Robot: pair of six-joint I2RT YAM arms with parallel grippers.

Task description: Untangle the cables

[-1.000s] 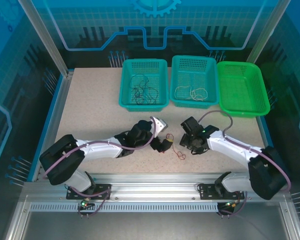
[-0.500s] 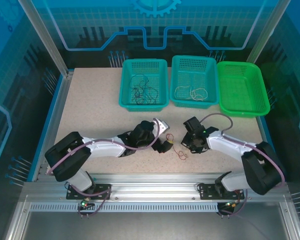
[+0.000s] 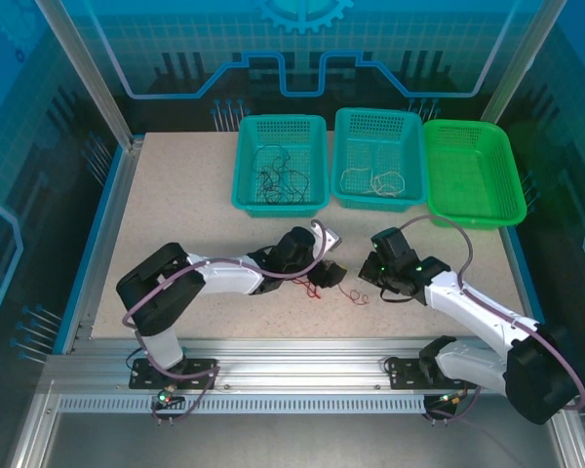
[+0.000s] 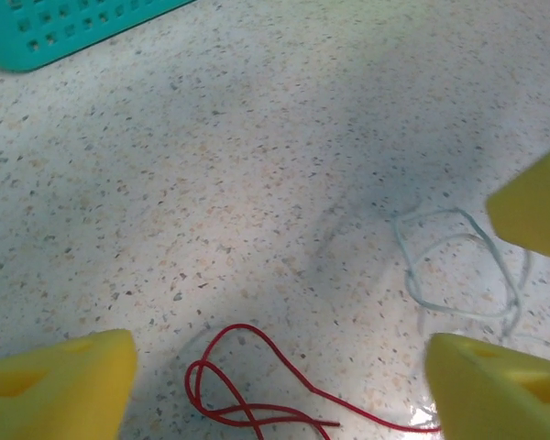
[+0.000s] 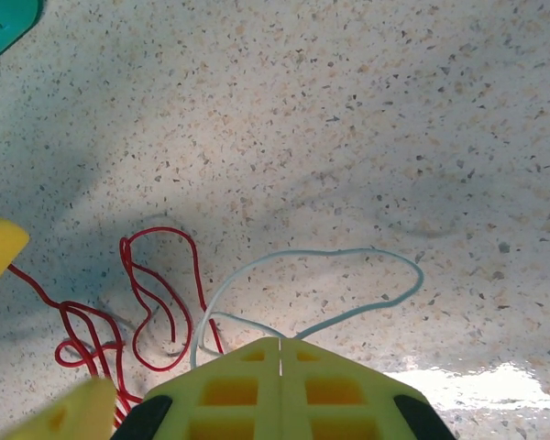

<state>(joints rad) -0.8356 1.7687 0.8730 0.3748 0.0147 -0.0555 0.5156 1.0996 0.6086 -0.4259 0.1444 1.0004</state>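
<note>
Near edge: the rail [image 3: 292, 353] runs close at 6 o'clock of my work, so I have little room to drag cable that way.
Left gripper [image 4: 280, 353]: released, with the fingers wide apart and low over the table [image 3: 175, 214], straddling the red cable [image 4: 247, 326].
Right gripper [image 5: 280, 341]: clenched, pads meeting. Both ends of the white cable [image 5: 330, 250] loop run in under my tip, so I judge it pinched there.
Red cable: loose coils lie on the table between my two grippers, at 3 o'clock of the left one.
White cable: an open loop is held up off the table, reaching to 12 o'clock from my right tip. One strand crosses the red coils on its 9 o'clock side.
Step in hand: by my reading, parting white from red.
Doing it well: I should close the left on one red strand, not the whole bundle, and hold it down. The right then draws white slowly toward 3 o'clock, lifted just enough to clear the crossing. I stop if red comes along.
Risk: my grippers sit just beside each other, so every pull should go outward, never across.
Open room: there is bare table from 9 to 11 o'clock of the left gripper. A narrower strip lies at 3 o'clock of the right, before the table edge.
Far: at 12 o'clock, well apart, stand the left basket [image 3: 283, 119] with dark cables [image 3: 278, 180] and the mid basket [image 3: 378, 113] with pale cables [image 3: 375, 180]. The green basket [image 3: 468, 125] is at 1 o'clock. The way to all three looks open.
</note>
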